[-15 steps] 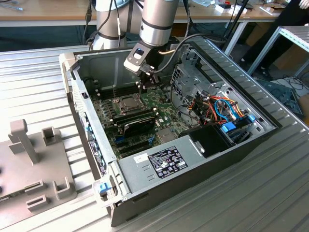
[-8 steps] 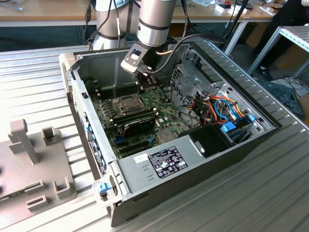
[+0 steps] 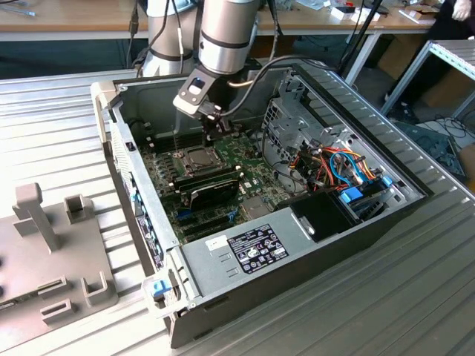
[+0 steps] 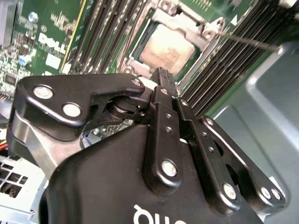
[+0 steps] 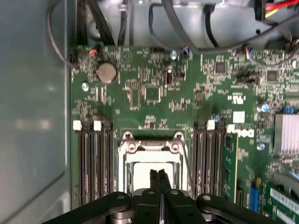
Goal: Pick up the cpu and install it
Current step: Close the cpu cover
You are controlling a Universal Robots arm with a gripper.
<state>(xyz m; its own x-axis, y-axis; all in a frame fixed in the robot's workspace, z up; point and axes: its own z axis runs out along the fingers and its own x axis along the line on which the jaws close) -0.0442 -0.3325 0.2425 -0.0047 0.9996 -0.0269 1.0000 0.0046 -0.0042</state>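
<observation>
- Since cpu (image 5: 140, 176) lies flat in its socket, metal frame (image 5: 152, 145) round it, seating on board (image 5: 154, 112) looks done.
- Claw (image 5: 159, 173) hangs just over cpu, fingers pinched together, nothing between them; prob. so one closed tip can press the chip.
- Ext. view: arm (image 3: 226, 30) reaches down into case (image 3: 334, 252).

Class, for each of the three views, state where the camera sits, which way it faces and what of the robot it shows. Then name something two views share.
Exterior view: off the arm, raised, looking down into the open computer case; shows the arm and end effector.
First wrist view: on the wrist, facing straight onto the motherboard; end effector, fingers together, over the cpu.
Second wrist view: on the wrist, looking obliquely along the end effector's links.
Shared: both wrist views show the cpu in its socket.
</observation>
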